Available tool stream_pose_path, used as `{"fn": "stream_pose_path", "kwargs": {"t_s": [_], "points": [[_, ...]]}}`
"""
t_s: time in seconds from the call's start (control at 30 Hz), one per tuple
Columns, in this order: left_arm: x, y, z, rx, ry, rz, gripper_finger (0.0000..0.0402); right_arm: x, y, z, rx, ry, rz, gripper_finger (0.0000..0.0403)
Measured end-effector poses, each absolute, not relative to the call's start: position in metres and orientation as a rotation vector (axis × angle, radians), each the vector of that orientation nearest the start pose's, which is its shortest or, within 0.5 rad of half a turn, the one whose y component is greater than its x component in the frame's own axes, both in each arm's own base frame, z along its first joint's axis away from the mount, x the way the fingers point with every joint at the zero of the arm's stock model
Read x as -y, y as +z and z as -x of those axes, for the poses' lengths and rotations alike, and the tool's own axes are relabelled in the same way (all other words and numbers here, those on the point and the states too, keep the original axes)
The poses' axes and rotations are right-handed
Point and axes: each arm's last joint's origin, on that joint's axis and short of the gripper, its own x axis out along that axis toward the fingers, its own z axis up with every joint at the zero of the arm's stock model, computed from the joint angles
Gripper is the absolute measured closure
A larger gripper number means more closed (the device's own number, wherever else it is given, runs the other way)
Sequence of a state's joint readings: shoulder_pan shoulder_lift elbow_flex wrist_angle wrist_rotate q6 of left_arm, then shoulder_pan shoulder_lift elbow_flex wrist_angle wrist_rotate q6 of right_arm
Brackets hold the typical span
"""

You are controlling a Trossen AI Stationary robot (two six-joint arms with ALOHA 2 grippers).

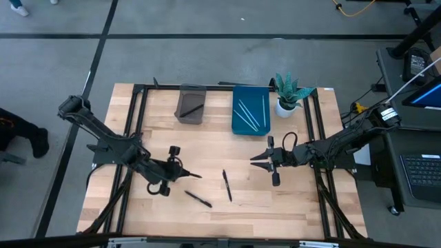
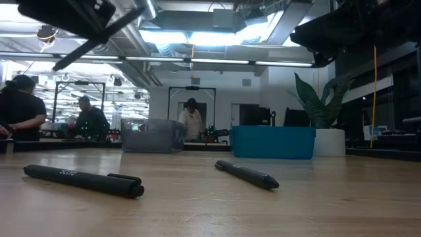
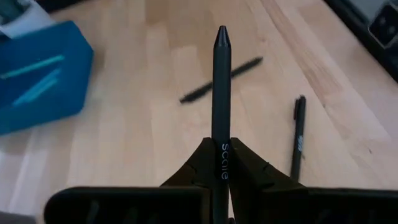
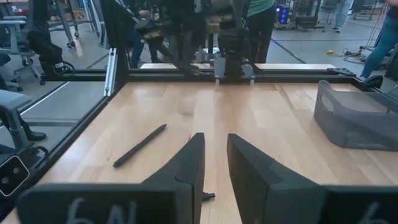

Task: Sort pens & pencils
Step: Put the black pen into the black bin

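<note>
While the left gripper (image 1: 180, 171) is being held above the bench (image 1: 207, 220) near its left edge, a black pen (image 3: 221, 93) is being pinched between its pressed-together fingers (image 3: 249, 165), the pen's long axis running straight on past the fingertips toward the middle of the bench. The grey tray (image 1: 190, 105) at the bench's far edge, in which one dark stick is already lying, is being taken as the likely destination for black pens; from the held pen it is lying toward the far edge and slightly toward the centre, so the coming move is being judged as a carry toward the far edge. The blue tray (image 1: 249, 110), beside it toward the right, is holding pale teal sticks (image 1: 245, 114). Two more black pens are lying loose near the front middle of the bench: one (image 1: 198, 199) slanted just in front of the left gripper, another (image 1: 226, 184) nearly front-to-back between the two arms, the left arm being the nearer to the first. The right gripper (image 1: 260, 158) is waiting right of centre, its fingers (image 4: 189, 165) spread a little and holding nothing. A potted plant (image 1: 289, 93) is standing at the far right corner.
</note>
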State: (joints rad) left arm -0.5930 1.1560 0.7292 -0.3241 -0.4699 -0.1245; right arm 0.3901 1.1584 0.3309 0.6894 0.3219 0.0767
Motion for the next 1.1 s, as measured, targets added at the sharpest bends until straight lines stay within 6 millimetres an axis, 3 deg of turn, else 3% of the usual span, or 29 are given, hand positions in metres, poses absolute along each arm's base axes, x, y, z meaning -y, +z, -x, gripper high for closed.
{"fn": "stream_pose_path", "kwargs": {"t_s": [0.37,0.53,0.7,0.83,1.1], "points": [[0.091,0.237,-0.162,-0.426,-0.070,-0.235,0.0385,-0.075,0.191,-0.205,-0.145,0.063,-0.020,0.0331],[0.080,0.242,-0.145,-0.300,-0.156,-0.234,0.0385,-0.075,0.191,-0.205,-0.146,0.063,-0.017,0.0331],[0.062,0.231,-0.132,-0.233,-0.165,-0.194,0.0385,-0.075,0.191,-0.205,-0.143,0.065,0.009,0.0331],[0.050,0.217,-0.127,-0.186,-0.161,-0.154,0.0385,-0.074,0.191,-0.206,-0.141,0.063,0.009,0.0331],[0.030,0.208,-0.127,-0.156,-0.091,-0.118,0.0385,-0.074,0.192,-0.206,-0.136,0.063,0.010,0.0331]]}}
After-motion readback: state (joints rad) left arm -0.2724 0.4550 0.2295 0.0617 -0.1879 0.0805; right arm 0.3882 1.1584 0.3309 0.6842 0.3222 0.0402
